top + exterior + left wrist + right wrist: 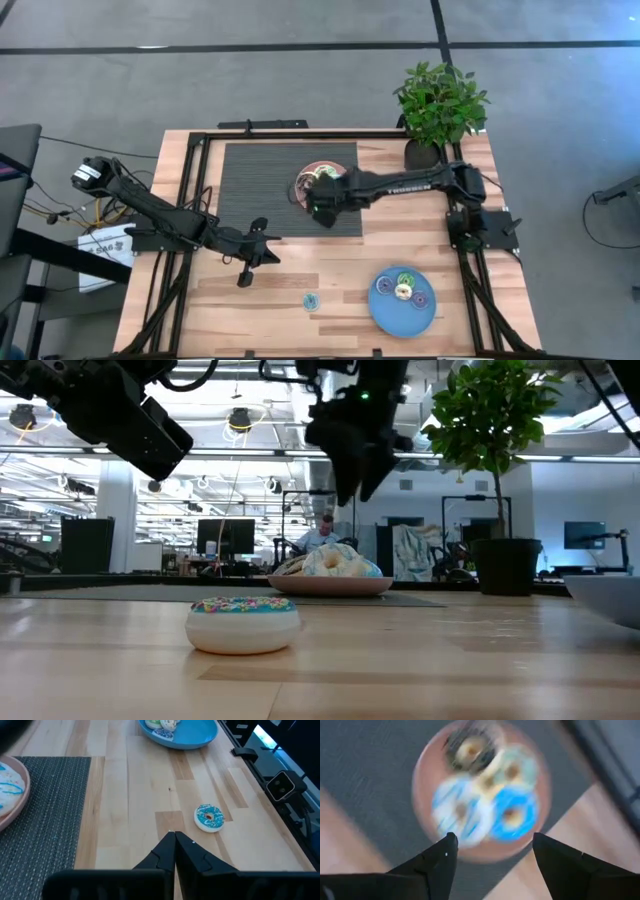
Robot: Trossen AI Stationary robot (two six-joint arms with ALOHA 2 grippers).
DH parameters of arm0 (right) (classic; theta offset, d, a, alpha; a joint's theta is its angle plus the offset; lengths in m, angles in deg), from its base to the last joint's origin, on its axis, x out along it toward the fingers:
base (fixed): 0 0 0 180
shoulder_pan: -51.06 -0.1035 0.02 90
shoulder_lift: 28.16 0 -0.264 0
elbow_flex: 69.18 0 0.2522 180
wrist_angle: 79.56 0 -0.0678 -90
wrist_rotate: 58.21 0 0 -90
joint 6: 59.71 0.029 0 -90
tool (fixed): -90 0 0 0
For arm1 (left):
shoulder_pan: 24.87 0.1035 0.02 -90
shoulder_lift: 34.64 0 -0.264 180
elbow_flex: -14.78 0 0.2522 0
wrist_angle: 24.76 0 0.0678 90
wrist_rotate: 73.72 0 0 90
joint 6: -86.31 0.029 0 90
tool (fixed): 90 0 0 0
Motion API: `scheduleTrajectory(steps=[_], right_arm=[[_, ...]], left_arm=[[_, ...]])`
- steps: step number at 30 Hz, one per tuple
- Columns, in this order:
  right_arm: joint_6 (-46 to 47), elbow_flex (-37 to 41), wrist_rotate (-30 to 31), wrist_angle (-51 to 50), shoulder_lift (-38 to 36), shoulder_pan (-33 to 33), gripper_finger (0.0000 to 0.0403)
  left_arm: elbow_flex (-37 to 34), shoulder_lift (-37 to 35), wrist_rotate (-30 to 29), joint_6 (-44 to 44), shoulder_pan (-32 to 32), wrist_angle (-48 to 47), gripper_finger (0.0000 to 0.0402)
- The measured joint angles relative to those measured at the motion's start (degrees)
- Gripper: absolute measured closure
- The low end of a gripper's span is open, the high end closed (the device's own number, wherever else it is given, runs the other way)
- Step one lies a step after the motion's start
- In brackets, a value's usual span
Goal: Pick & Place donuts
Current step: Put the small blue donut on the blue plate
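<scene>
Four or so donuts (485, 795) sit heaped on the pink plate (318, 168) on the dark mat (260, 190), where the right gripper (492, 845) hangs just above them with its fingers spread and nothing between them. Four more lie on the blue plate (385, 312), well away from the pink plate, one stray blue-iced donut (209, 817) rests on bare wood between, and the left gripper (175, 840) waits pinched shut beside the mat. These small toy rings look light, hard and glossy, so a pinch across one side of the ring, one finger through the hole, seems likeliest to hold.

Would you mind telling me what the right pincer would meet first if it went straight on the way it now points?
Most likely the donuts piled on the pink plate; the open right pincer points straight at them.
</scene>
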Motion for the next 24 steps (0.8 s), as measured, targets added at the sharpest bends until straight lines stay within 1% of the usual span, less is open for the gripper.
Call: scheduleTrajectory(steps=[1, 3, 5, 7, 9, 11, 16, 22, 24], right_arm=[[0.3, 1.7, -1.6, 1.3, -0.6, -0.8, 0.0154], [1.2, 5.5, -5.8, 7.4, -1.7, -2.2, 0.0154], [4.2, 9.7, -9.1, 9.9, -3.0, -3.5, 0.0154], [7.2, 12.9, -9.9, 15.7, -4.5, -5.0, 0.0154], [7.9, 15.3, -9.9, 19.1, -6.5, -6.4, 0.0154], [8.1, 16.5, -10.0, 23.4, -7.5, -7.3, 0.0154], [9.1, 17.6, -10.4, 25.9, -8.2, -8.5, 0.0154], [9.0, 17.7, -17.4, 27.6, -7.3, -9.3, 0.0154], [9.0, 17.8, -18.2, 27.7, -7.3, -9.4, 0.0154]], left_arm=[[0.0, 0.0, 0.0, 0.0, 0.0, 0.0, 0.0401], [0.0, 0.0, 0.1, 0.0, -0.1, -0.2, 0.0401], [0.0, 0.0, 0.6, 0.0, -0.2, -0.3, 0.0401], [0.0, 0.0, 0.8, 0.7, -0.2, -0.6, 0.0401], [0.0, 0.0, 0.8, 1.6, -0.2, -0.3, 0.0401], [0.0, 0.0, 0.3, 2.9, 0.0, 0.0, 0.0401], [0.0, 0.0, -0.3, 4.9, 0.9, 0.7, 0.0401], [0.0, 0.0, -0.4, 6.0, 1.3, 1.1, 0.0401], [0.0, 0.0, 0.1, 6.0, 1.3, 1.1, 0.0401]])
